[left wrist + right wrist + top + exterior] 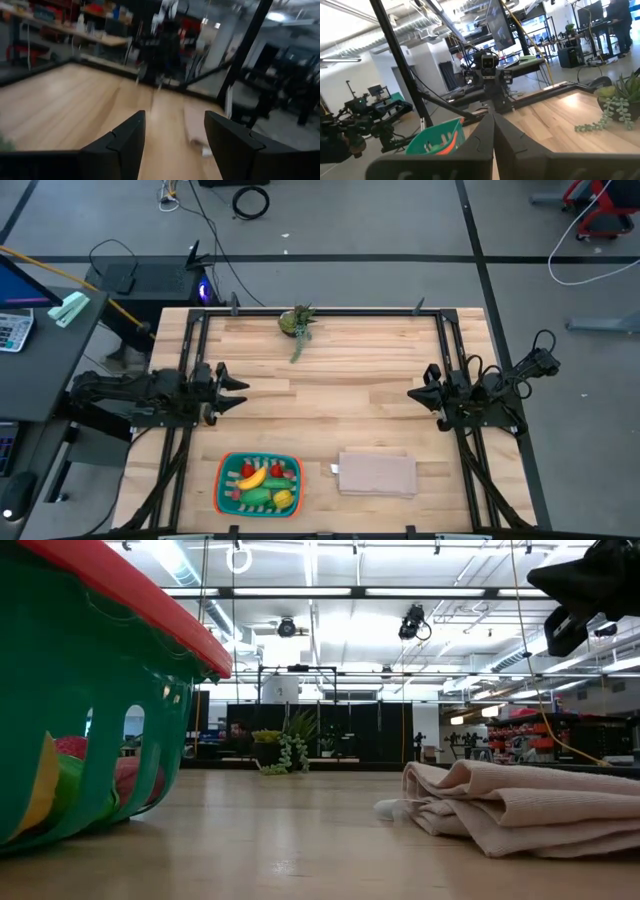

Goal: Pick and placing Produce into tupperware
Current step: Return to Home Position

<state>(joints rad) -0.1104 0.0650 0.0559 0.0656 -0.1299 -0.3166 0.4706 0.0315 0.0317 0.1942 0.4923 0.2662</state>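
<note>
The teal tupperware (221, 483) sits near the table's front edge, left of centre. It holds the produce: a yellow banana (251, 477), green pieces (258, 495), small red ones (248, 468) and a yellow piece (283, 499). The low view shows its wall (90, 720) close by at the left. My left gripper (240, 385) hovers open at the table's left side, well behind the tupperware; its fingers (125, 145) have nothing between them. My right gripper (415, 393) hovers shut at the right side, its fingers (485, 135) pressed together.
A folded beige cloth slab (377, 475) lies right of the tupperware near the front edge, also in the low view (510, 805). A green potted plant (298, 323) with a dangling stem stands at the far edge. Bare wooden table (340, 380) lies between the grippers.
</note>
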